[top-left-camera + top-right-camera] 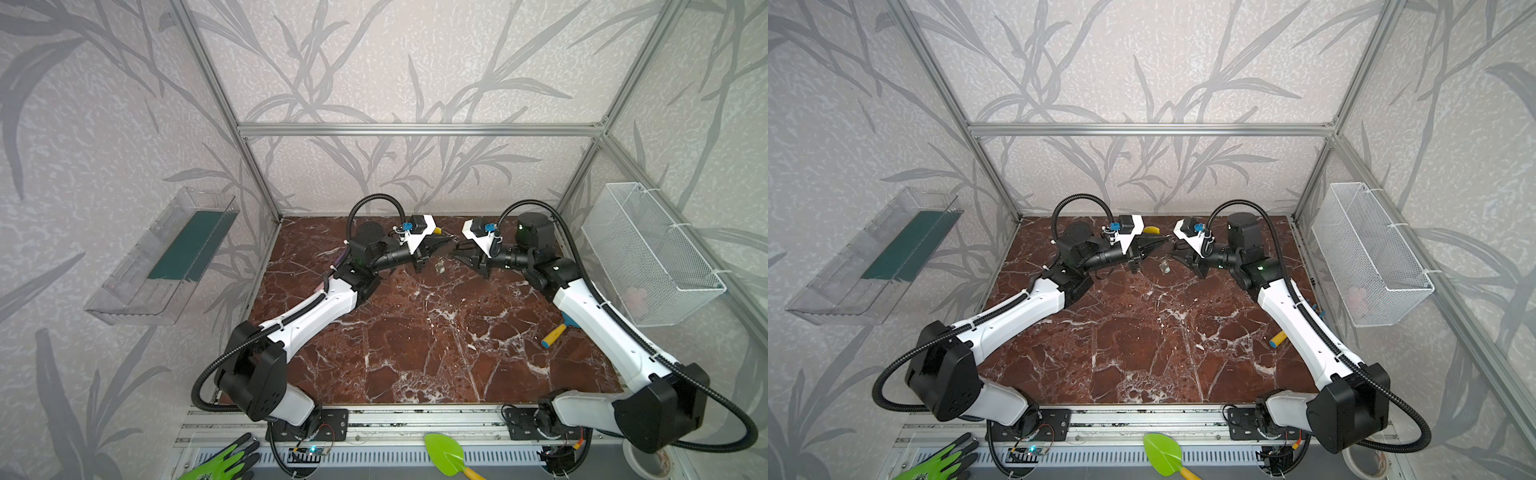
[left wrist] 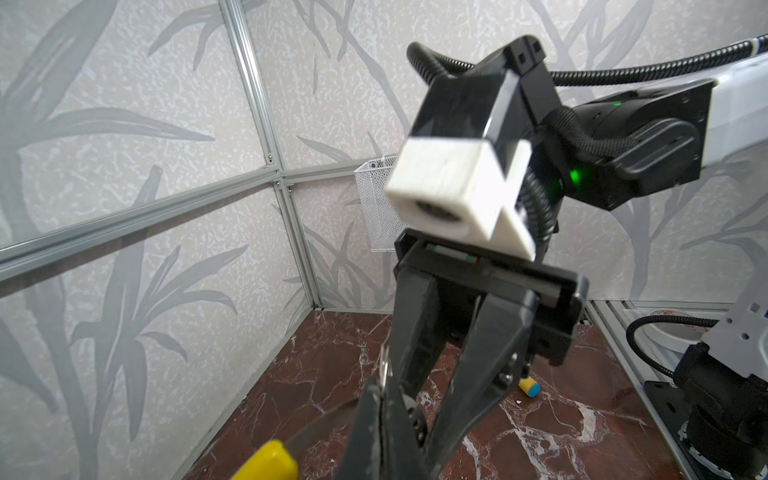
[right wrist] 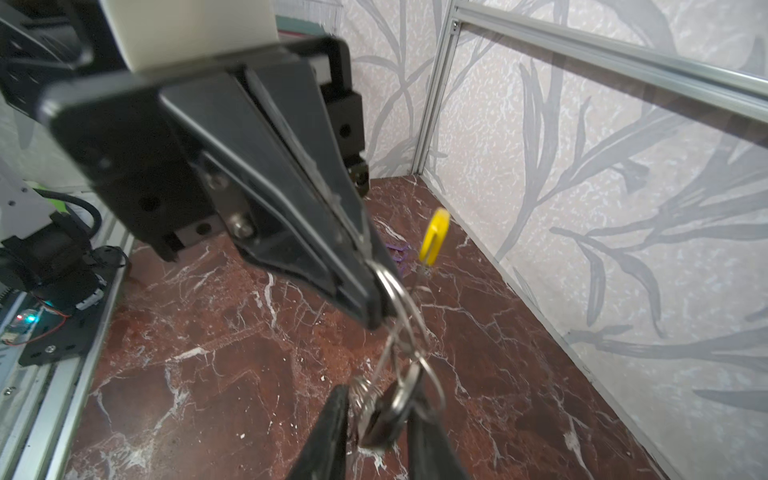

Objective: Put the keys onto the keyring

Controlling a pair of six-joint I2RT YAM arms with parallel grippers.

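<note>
Both grippers meet tip to tip above the back middle of the marble table. My left gripper is shut on the keyring, a thin grey hoop with a yellow sleeve. In the right wrist view small wire rings hang from the left gripper's tip. They lead down to the keys, a small silvery bunch. The keys sit between the parted fingers of my right gripper; whether they touch a finger is unclear. In a top view the bunch shows just below the tips.
A white mesh basket hangs on the right wall and a clear tray on the left wall. A yellow and blue peg lies beside the right arm. A green trowel, a green glove and a tape roll lie at the front.
</note>
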